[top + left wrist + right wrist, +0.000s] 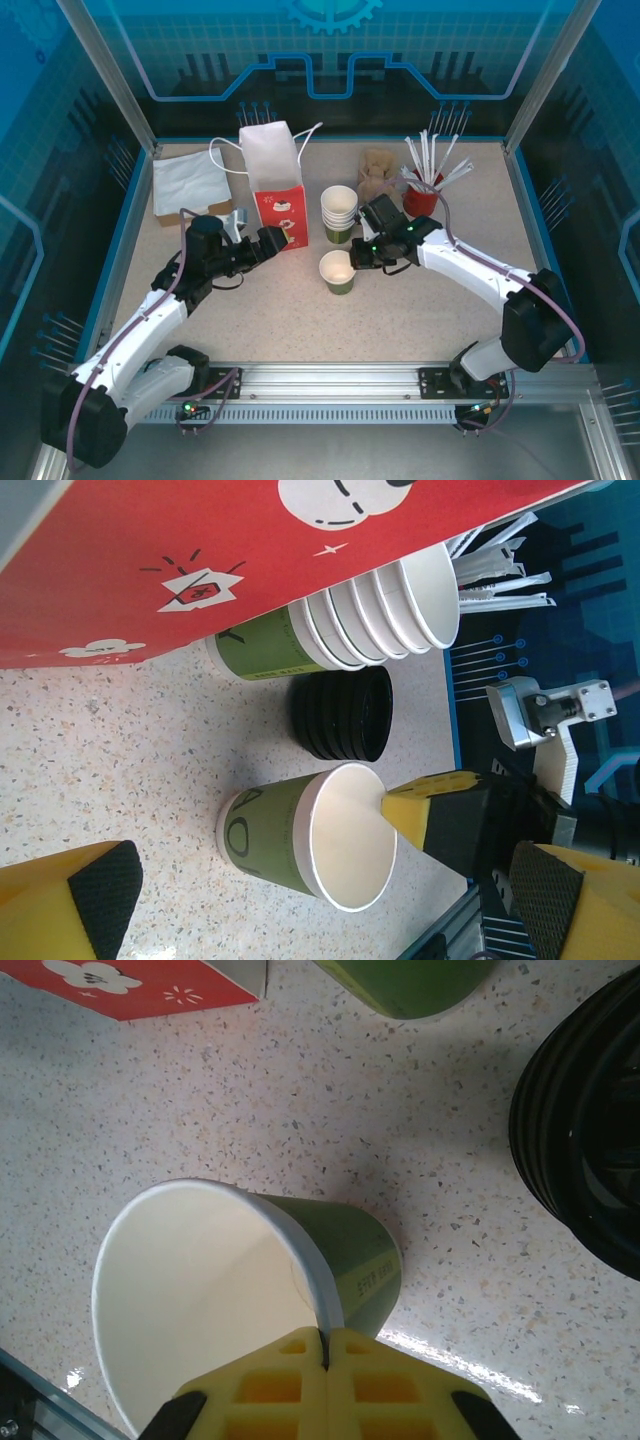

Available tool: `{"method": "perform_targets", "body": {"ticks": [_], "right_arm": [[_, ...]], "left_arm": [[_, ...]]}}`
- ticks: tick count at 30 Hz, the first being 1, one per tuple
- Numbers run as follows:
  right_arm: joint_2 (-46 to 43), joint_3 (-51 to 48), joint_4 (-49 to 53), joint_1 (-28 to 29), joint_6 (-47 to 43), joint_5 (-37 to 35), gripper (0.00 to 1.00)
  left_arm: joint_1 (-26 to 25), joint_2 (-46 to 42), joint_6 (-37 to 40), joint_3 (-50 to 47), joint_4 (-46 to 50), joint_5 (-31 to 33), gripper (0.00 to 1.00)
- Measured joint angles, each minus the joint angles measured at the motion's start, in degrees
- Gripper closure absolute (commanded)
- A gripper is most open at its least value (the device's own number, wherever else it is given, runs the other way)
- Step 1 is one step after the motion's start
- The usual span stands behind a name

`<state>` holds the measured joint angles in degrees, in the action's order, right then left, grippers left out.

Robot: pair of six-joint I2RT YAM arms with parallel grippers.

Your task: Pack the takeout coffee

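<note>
The cup [337,271] is being gripped at its rim by the closed fingers of the right gripper [325,1345], near the middle of the table [290,325]. The left gripper [283,240] is being held wide open and empty, just to its left. Just behind, space is being taken by a cup stack [339,212], black lids [340,715] and a red bag [280,205]; farther back, straws [428,165] and a carrier [377,170] are being seen.

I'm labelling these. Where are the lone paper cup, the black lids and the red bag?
lone paper cup [264,836], left wrist view, green outer wall.
black lids [340,716], left wrist view, ribbed side.
red bag [280,212], top view, red front.
</note>
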<state>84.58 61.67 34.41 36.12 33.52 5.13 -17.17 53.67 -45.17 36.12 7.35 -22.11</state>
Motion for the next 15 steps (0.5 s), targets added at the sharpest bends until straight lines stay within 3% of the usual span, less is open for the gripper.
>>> {"method": "perform_targets", "body": {"ticks": [3, 7, 15], "right_arm": [[0.20, -0.50, -0.33, 0.00, 0.42, -0.04, 0.71], [0.20, -0.57, -0.35, 0.00, 0.26, -0.61, 0.58], [-2.82, 0.98, 4.70, -0.94, -2.60, -4.63, 0.51]], "left_arm": [[-0.11, 0.22, 0.00, 0.00, 0.00, 0.07, 0.01], [-0.33, 0.61, 0.00, 0.00, 0.00, 0.24, 0.01], [-1.55, 0.83, 0.04, 0.15, 0.07, 0.42, 0.01]]}}
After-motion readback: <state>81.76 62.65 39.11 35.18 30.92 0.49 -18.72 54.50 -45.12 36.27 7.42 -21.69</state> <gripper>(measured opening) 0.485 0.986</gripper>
